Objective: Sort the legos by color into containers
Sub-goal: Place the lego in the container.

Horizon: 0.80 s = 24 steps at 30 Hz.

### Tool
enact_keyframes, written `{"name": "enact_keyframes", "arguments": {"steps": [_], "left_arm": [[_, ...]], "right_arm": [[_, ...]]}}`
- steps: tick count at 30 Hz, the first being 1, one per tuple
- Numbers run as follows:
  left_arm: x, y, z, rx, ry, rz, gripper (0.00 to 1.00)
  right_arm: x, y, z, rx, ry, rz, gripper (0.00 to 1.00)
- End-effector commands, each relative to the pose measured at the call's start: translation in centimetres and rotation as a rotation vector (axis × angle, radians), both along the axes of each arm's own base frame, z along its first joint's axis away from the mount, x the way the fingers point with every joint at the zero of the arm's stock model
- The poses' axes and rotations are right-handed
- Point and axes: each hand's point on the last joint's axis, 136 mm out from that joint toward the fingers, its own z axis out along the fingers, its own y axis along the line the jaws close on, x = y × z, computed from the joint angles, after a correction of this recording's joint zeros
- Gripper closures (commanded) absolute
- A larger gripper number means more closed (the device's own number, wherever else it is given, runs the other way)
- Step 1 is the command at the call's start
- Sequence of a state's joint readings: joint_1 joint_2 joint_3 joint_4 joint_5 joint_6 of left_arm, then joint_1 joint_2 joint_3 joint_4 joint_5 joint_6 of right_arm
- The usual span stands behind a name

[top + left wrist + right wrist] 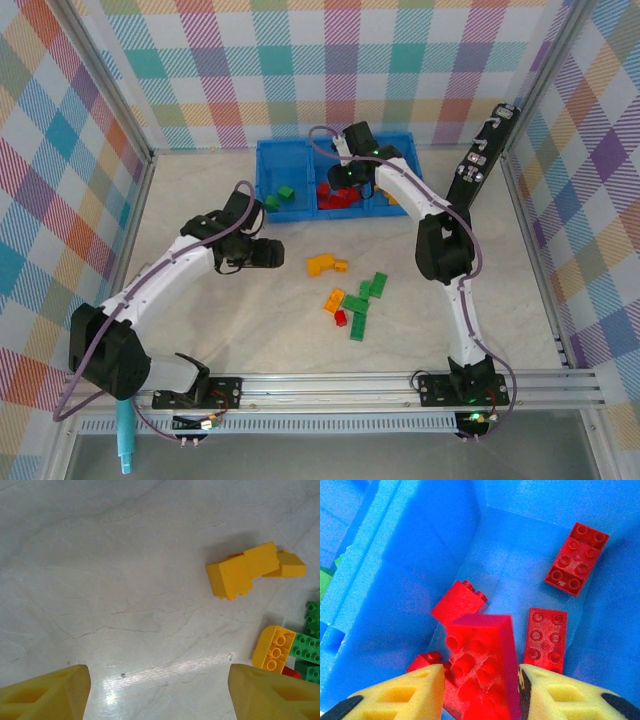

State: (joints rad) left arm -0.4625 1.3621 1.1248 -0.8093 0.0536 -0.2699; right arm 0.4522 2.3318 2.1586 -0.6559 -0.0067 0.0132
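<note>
- The blue tray (268,150) sits at the far edge of the desk (520,290), about midway across, with three compartments side by side.
- The right hand (480,672) hangs over the middle compartment (520,550), pointing down into it.
- A tilted red brick (482,650) lies between its two yellow pads (400,695), and each pad sits right against one side of the brick. The pads are opening to let it go.
- Four more red legos lie on the floor of that compartment:
  - a long one (576,557) at the far right;
  - a flat one (545,639) just right of the tilted brick;
  - a block (459,602) on its left;
  - a small piece (422,661) by the left pad.
- The left compartment (265,185) holds two green legos (285,192).
- The right compartment (405,180) holds an orange piece (392,198).
- The left hand (157,672) is well above bare desk, near and left of the tray. Its pads are wide apart with nothing between them.
- To the right of the left hand, a yellow-orange pair (242,572) lies on the desk, touching a third orange brick (289,565).
- Nearer still is a loose heap:
  - an orange brick lying hollow side up (274,647);
  - green bricks (306,650) touching it on the right;
  - a small red brick (340,318) at its near side.
- A long black device (480,155) leans against the right wall, well apart from the tray.
</note>
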Motion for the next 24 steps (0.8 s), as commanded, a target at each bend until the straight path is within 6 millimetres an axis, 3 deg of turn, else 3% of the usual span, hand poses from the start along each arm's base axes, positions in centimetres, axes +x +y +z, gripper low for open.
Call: {"name": "enact_keyframes", "arguments": {"steps": [1, 6, 12, 18, 24], "left_arm": [[0.4, -1.0, 0.6, -0.027, -0.005, -0.003, 0.27], [0.6, -1.8, 0.2, -0.017, 0.004, -0.011, 0.27], [1.6, -2.1, 0.2, -0.005, -0.02, -0.007, 0.27], [2.4, -2.9, -0.1, -0.016, -0.024, -0.024, 0.27], [3.1, -3.8, -0.4, -0.038, -0.027, -0.041, 0.28]], "right_arm": [[-1.1, 0.4, 0.3, 0.017, 0.02, 0.032, 0.53], [-2.4, -0.3, 2.0, 0.025, 0.022, 0.018, 0.46], [-6.9, -2.5, 3.9, 0.058, 0.069, -0.056, 0.45], [-13.2, -5.2, 2.5, 0.07, 0.191, -0.158, 0.46], [-18.9, -5.8, -0.4, 0.076, 0.333, -0.215, 0.46]]}}
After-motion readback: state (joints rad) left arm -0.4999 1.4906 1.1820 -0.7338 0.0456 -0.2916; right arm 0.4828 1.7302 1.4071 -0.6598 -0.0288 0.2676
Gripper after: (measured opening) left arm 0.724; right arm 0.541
